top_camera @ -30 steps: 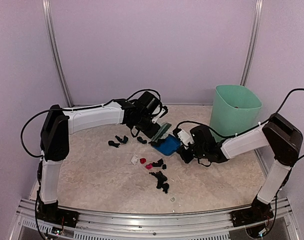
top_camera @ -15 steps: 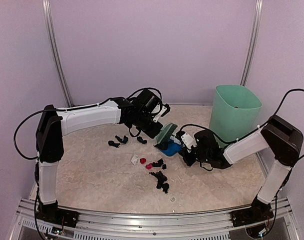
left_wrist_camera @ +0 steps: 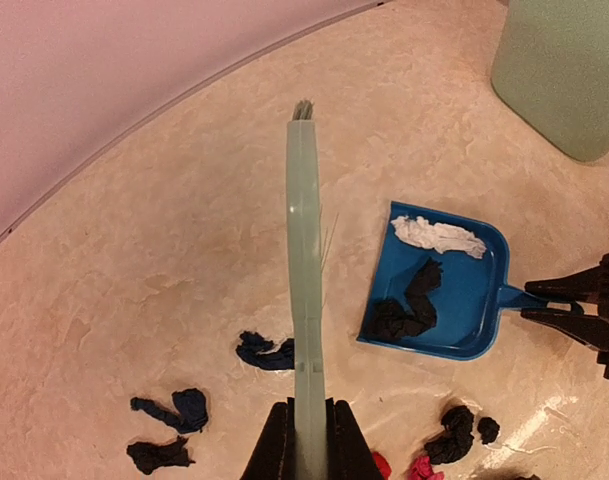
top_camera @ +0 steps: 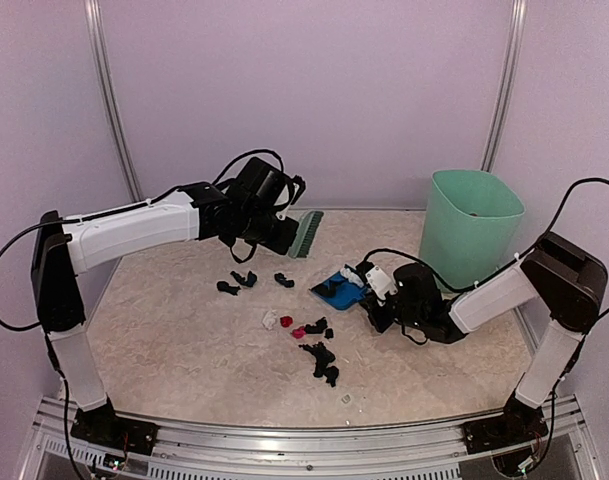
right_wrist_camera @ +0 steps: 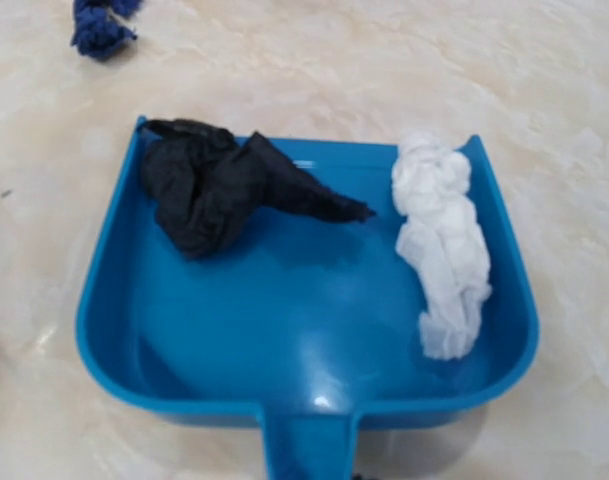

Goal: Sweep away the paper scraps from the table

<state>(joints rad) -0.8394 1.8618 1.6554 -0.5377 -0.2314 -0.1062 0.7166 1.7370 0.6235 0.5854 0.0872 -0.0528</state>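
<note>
The left claw (left_wrist_camera: pixel 304 440) pinches the handle of a slim pale-green plastic hand brush (top_camera: pixel 306 233). Small crumpled paper scraps (top_camera: pixel 319 352), mostly black, a few red and white, lie scattered on the beige marbled worktop (top_camera: pixel 184 340). One black and one white scrap sit inside the blue plastic dustpan (right_wrist_camera: pixel 304 350), whose handle the right claw (left_wrist_camera: pixel 571 303) grips, near a tall mint-green plastic bin (top_camera: pixel 472 225).

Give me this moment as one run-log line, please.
left claw: shut on brush | right claw: shut on dustpan handle | dustpan holds: black, white paper scraps | table: more scraps loose
</note>
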